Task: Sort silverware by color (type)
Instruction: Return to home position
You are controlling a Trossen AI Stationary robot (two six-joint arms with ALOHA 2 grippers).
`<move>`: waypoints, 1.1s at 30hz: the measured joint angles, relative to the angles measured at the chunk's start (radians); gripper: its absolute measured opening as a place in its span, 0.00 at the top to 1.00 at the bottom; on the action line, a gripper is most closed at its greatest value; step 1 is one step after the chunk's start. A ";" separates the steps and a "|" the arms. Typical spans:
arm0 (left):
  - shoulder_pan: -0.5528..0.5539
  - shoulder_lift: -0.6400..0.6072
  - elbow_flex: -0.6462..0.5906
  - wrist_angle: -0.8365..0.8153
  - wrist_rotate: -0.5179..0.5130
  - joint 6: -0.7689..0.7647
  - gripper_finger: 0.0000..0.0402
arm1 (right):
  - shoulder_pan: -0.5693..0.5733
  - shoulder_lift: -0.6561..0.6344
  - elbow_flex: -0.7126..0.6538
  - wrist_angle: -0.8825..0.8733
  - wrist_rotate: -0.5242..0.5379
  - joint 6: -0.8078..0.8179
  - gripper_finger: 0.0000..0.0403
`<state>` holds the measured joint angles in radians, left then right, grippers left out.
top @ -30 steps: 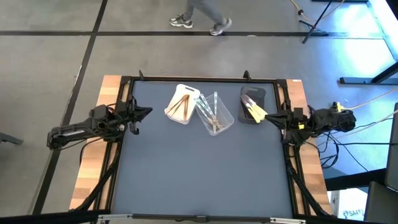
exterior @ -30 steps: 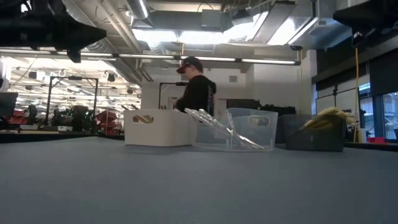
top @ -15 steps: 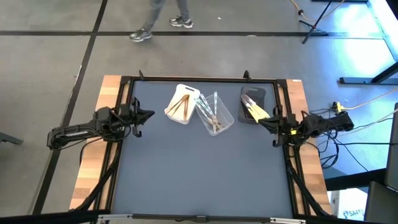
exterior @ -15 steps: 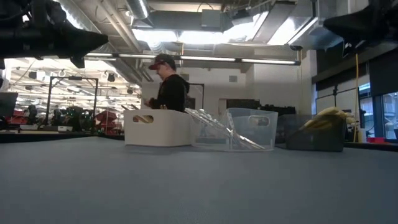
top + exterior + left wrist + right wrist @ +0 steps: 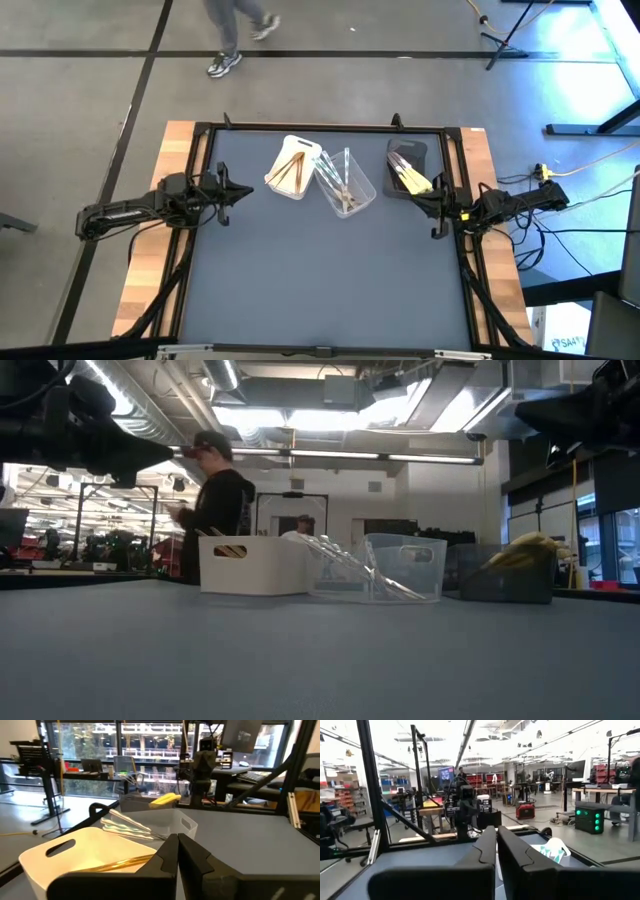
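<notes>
High view: the silverware [image 5: 290, 170] is lying sorted in 3 tubs [image 5: 410, 150] at the table's [image 5: 320, 280] far edge. The left gripper [image 5: 244, 190] and right gripper [image 5: 422, 199] are hovering at opposite sides, fingers pressed together, empty; retreating should probably clear the tubs.

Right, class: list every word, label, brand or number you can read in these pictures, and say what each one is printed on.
None can be read.
The white tub, clear tub and dark grey tub: no print shows.
The carton at the high view's lower right corner: marks too blurred to read.
The far screen in the right wrist view: too small to read.
</notes>
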<state>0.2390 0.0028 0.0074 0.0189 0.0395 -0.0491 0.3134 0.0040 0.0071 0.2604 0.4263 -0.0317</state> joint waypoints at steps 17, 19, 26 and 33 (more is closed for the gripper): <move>0.000 0.001 0.000 -0.001 0.005 -0.009 0.99 | -0.205 0.000 0.000 -0.183 -0.003 -0.079 0.98; 0.000 0.002 0.000 -0.001 0.005 -0.009 0.99 | -0.258 0.000 0.000 -0.191 -0.082 -0.078 0.98; 0.000 0.002 0.000 -0.003 0.001 -0.011 0.99 | -0.381 0.000 0.001 -0.218 -0.264 -0.047 0.98; 0.000 0.002 0.000 -0.003 -0.003 -0.072 0.99 | -0.406 0.000 0.001 -0.217 -0.260 -0.044 0.98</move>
<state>0.2390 0.0044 0.0078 0.0154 0.0364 -0.1211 -0.0930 0.0044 0.0082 0.0433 0.1658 -0.0755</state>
